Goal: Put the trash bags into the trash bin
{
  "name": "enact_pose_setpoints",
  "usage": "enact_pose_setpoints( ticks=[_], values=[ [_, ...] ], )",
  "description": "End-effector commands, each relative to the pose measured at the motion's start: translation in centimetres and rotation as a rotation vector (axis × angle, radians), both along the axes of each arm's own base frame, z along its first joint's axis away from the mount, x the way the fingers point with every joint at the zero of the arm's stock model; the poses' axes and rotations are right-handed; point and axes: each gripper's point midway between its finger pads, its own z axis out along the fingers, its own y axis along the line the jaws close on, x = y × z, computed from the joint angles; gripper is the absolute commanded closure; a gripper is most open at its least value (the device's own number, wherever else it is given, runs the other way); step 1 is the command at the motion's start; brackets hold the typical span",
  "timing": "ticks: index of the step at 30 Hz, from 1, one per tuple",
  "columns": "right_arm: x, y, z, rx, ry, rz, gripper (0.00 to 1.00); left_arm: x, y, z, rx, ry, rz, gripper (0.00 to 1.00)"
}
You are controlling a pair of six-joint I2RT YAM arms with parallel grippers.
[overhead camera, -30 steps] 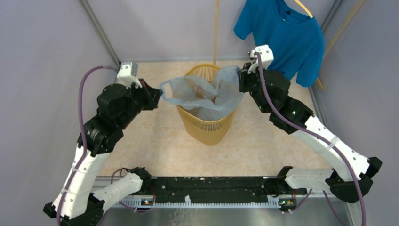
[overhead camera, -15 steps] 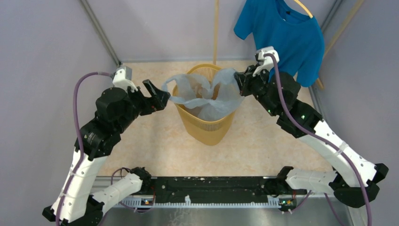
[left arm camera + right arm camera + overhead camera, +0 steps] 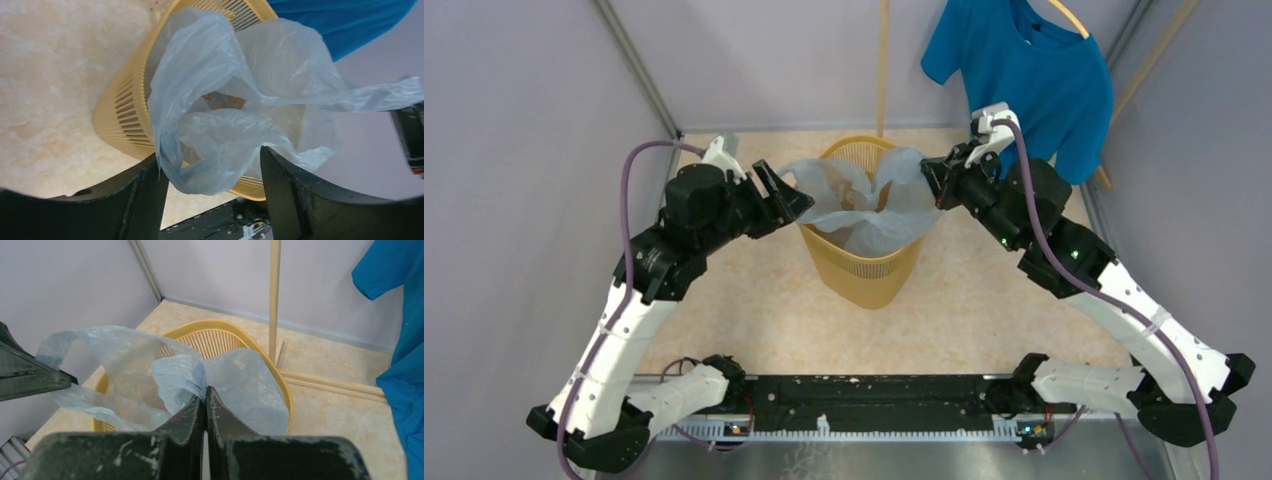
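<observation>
The yellow-orange trash bin (image 3: 864, 272) stands at the back middle of the floor. A pale blue trash bag (image 3: 856, 200) is draped over its mouth, partly sunk inside. My right gripper (image 3: 930, 180) is shut on the bag's right edge, seen pinched at the fingertips in the right wrist view (image 3: 205, 391). My left gripper (image 3: 786, 197) is open at the bin's left rim. In the left wrist view a loose fold of the bag (image 3: 220, 105) hangs between its spread fingers (image 3: 210, 156), with the bin (image 3: 125, 112) behind.
A bright blue T-shirt (image 3: 1024, 70) hangs on a hanger at the back right, close behind my right arm. A wooden pole (image 3: 884, 60) rises behind the bin. Grey walls close in on both sides. The arms' black base rail (image 3: 874, 395) runs along the near edge.
My left gripper let go of the bag's left edge, opened, and moved right up to the bin. The bag's left side slackened onto the rim. My right gripper shifted slightly toward the near edge, still holding.
</observation>
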Motion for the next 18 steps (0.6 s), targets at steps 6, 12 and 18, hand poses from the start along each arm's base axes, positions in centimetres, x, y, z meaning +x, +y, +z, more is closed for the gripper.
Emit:
enact_pose_setpoints(
  ticks=[6,12,18],
  values=[
    [-0.6,-2.8,1.6,0.018,-0.055,-0.071,1.00,0.6,1.7,-1.6,0.072,-0.004,0.071,0.76],
    [-1.2,-4.6,0.8,0.028,-0.027,-0.124,1.00,-0.8,2.2,-3.3,0.106,-0.003,0.039,0.96],
    [-3.1,-4.7,-0.6,0.089,0.036,-0.071,1.00,-1.8,3.9,-4.4,0.181,-0.005,0.057,1.00]
  ],
)
